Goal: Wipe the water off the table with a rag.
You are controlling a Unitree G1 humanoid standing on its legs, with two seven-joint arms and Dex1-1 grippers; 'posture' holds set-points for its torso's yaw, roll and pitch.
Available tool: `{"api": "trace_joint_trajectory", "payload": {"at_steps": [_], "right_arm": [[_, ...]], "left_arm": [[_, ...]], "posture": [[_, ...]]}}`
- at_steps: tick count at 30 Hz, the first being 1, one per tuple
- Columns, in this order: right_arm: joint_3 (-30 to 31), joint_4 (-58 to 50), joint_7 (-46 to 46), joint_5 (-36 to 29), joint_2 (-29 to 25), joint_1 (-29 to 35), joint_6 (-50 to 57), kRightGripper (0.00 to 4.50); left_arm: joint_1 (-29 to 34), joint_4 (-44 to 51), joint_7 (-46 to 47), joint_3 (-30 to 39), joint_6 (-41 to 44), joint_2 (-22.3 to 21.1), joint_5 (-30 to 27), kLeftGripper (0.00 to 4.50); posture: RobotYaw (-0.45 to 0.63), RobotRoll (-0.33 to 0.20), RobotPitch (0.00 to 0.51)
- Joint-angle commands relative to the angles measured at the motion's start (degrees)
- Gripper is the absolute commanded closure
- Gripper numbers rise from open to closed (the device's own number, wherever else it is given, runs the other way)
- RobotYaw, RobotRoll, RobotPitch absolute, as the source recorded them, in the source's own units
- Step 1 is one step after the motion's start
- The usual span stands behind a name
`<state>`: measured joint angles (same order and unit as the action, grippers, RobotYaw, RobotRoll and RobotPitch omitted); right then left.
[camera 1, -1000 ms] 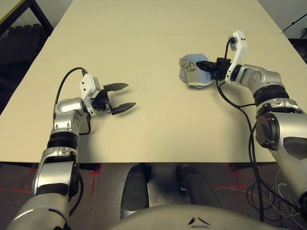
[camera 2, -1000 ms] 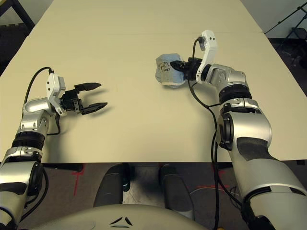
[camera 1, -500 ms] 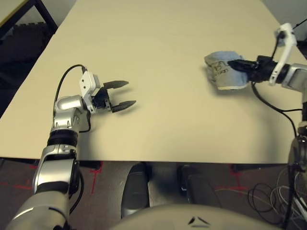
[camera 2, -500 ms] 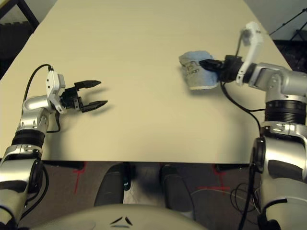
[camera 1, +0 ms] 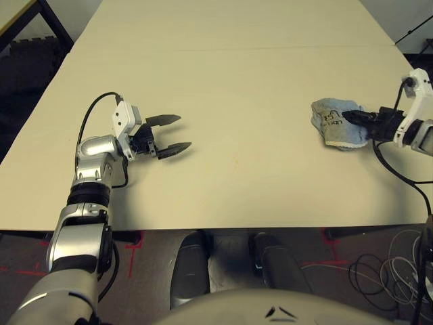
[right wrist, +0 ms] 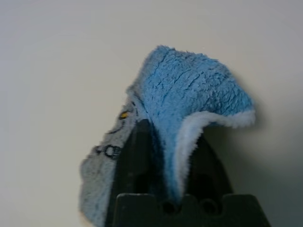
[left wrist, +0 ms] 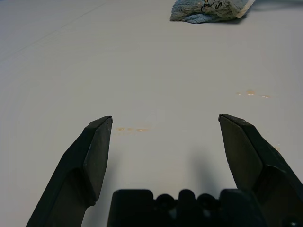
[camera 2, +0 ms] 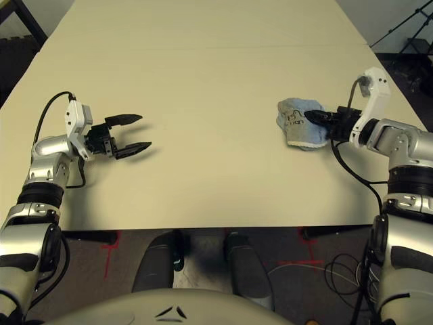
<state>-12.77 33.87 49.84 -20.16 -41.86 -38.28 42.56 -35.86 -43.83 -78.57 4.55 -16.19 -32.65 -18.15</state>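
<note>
The rag (camera 2: 301, 131) sits bunched on the table (camera 2: 203, 74) at its right side, pinched in the right gripper (camera 2: 318, 120), whose fingers are closed on a fold. It looks soft, light and floppy, so a bite on a thick fold should hold while the loose part drags flat. Faint orange water (left wrist: 132, 129) spots lie just ahead of the left gripper (camera 1: 174, 133), well apart from the rag. That gripper hovers wide open, holding nothing.
</note>
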Motion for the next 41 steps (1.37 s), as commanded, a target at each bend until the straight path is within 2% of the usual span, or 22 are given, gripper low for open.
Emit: {"api": "trace_joint_trajectory", "payload": {"at_steps": [1, 6, 13, 18, 22, 30, 41], "right_arm": [[0.1, 0.1, 0.5, 1.5, -1.8, -1.2, -6.8, 1.95], [-1.9, -1.7, 6.0, -0.3, -5.3, -1.7, -13.9, 0.02], [-5.8, 3.7, 3.8, -0.6, -7.5, -5.6, -20.9, 0.02], [-8.6, 10.3, -0.9, -0.6, -5.5, -6.9, -28.1, 0.02], [-10.6, 13.9, -4.6, -0.8, -3.8, -6.1, -33.3, 0.02], [-15.5, 20.4, -13.9, -1.5, -1.7, -2.1, -44.5, 0.02], [-16.2, 21.3, -17.4, -1.9, -0.5, 0.0, -47.4, 0.02]], "left_arm": [[0.4, 0.1, 1.8, 1.7, 1.7, -0.3, -0.9, 0.0], [0.1, 2.3, 6.6, 5.1, 6.5, 0.3, -3.2, 0.0], [-4.9, -0.4, 23.4, 13.5, 9.0, 0.4, -5.4, 0.0], [-6.5, -4.6, 37.3, 16.4, 6.3, -0.6, -2.2, 0.0], [-6.8, -9.1, 44.3, 17.4, 5.6, -2.3, -0.5, 0.0], [-6.5, -14.4, 48.9, 18.8, 2.5, -3.8, -0.1, 0.0], [-6.8, -17.2, 50.3, 18.3, -0.2, -3.3, 1.1, 0.0]], "posture": [[0.06, 0.0, 0.171], [0.09, 0.0, 0.161], [0.11, 0.0, 0.153], [0.13, 0.0, 0.153], [0.13, 0.0, 0.152], [0.12, 0.0, 0.161], [0.1, 0.0, 0.174]]}}
